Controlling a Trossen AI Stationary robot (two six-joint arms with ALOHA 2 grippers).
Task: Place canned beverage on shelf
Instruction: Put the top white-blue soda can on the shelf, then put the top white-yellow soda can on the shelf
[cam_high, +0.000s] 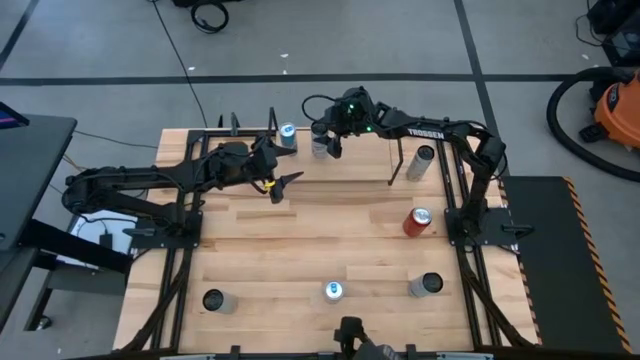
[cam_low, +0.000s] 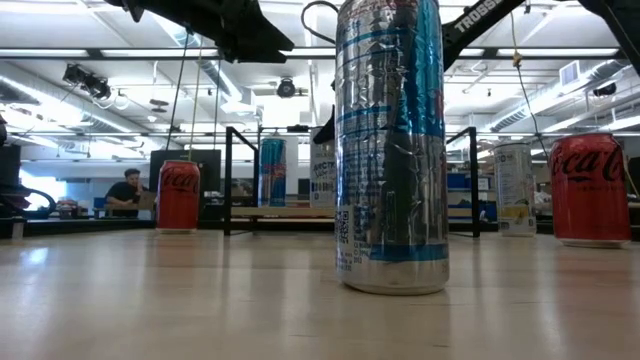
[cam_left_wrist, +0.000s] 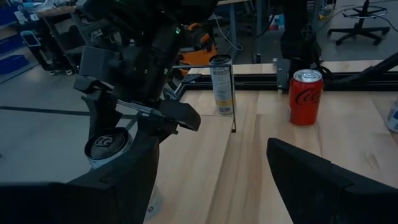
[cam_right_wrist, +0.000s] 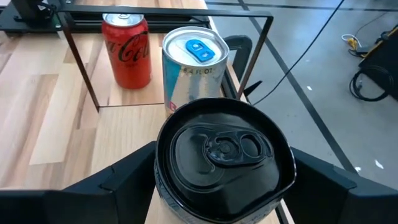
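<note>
The shelf (cam_high: 350, 170) is a light plank rack with black rods along the table's far edge. A black-topped can (cam_right_wrist: 224, 152) stands upright on its plank (cam_right_wrist: 56, 118). My right gripper (cam_high: 323, 147) is over it, one finger on each side of its wall. A blue-tabbed silver can (cam_right_wrist: 191, 62) stands just beyond it, and a red can (cam_right_wrist: 127, 46) farther along. My left gripper (cam_high: 287, 183) hovers open and empty near the shelf's front, facing the right gripper (cam_left_wrist: 134, 106) and that can (cam_left_wrist: 106, 146). My right gripper comes at the black-topped can slanting down from the table's right. Its fingers (cam_right_wrist: 118, 183) flank the upper wall. The can's wide top hides where finger and wall would meet, so I cannot tell whether they touch. The can stands upright on the plank.
On the table stand a red can (cam_high: 418, 221), a tall silver can (cam_high: 424, 160) by the shelf's right end, and three cans near the front edge (cam_high: 215, 300), (cam_high: 333, 291), (cam_high: 427, 284). The middle one fills the low view (cam_low: 392, 150). A person sits in the room behind (cam_low: 127, 190).
</note>
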